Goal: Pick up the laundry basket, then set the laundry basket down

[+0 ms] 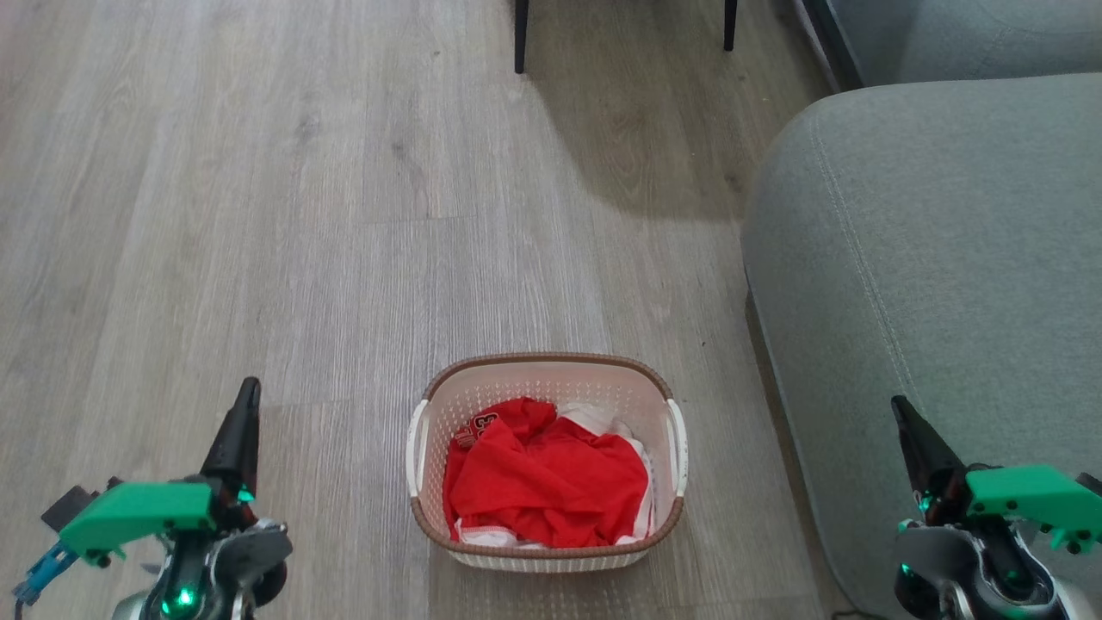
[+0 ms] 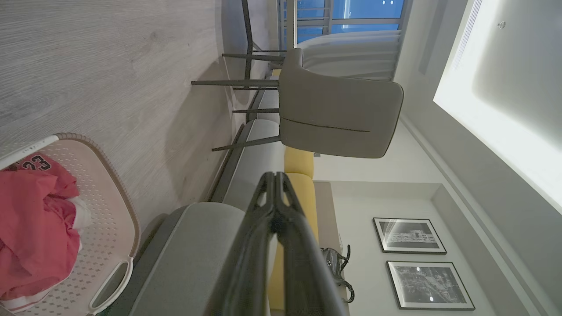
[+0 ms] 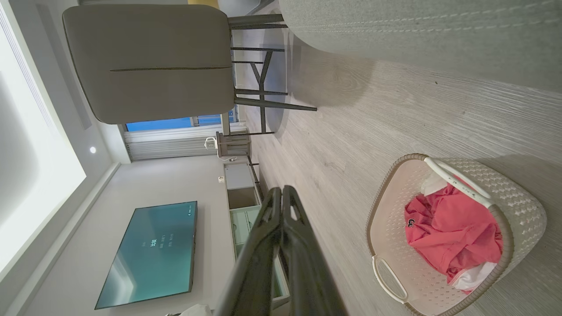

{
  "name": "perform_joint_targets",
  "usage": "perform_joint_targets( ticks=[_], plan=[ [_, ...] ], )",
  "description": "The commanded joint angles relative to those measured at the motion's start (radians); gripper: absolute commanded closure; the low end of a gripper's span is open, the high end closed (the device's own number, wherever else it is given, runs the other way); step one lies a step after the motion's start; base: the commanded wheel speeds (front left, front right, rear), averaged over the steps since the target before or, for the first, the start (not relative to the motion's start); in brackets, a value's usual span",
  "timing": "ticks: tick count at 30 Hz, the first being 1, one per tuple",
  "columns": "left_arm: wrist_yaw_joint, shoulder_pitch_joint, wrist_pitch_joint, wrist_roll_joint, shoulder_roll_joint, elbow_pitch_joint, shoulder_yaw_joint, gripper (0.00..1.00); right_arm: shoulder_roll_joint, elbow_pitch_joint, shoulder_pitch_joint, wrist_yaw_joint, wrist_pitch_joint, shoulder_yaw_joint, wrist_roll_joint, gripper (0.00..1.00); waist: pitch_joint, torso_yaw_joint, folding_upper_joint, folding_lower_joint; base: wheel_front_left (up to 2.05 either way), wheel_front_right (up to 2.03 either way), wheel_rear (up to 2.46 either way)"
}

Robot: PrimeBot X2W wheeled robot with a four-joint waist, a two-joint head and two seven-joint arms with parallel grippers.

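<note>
Cream plastic laundry basket [image 1: 551, 385] is sitting on the wood floor [image 1: 301, 215], near the sofa [image 1: 930, 258]; left gripper [image 1: 249, 387] and right gripper [image 1: 900, 406] are hanging either side, well apart from it, jaws pressed together; risk I am noting: uneven lifting by the handles [image 1: 417, 456] tipping it, spilling the clothes [image 1: 542, 482].

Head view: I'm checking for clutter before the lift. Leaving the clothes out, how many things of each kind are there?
laundry basket: 1
left pincer, right pincer: 2
grey sofa: 1
dark furniture legs: 2
Total: 6
</note>
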Motion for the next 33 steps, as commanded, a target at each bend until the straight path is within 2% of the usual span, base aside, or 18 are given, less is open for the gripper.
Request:
perform_joint_targets(
  ticks=[1,33],
  plan=[
    [-0.007,-0.046,0.008,-0.004,0.004,-0.030,0.037,1.00,-0.013,-0.033,-0.046,0.003,0.006,0.015,0.004,1.00,0.000,0.000,0.0000,0.0000,0.00,0.00,0.00],
    [-0.007,-0.046,0.007,-0.004,0.004,-0.031,0.037,1.00,-0.006,-0.032,-0.047,0.003,0.014,0.004,-0.005,1.00,0.000,0.000,0.0000,0.0000,0.00,0.00,0.00]
  ],
)
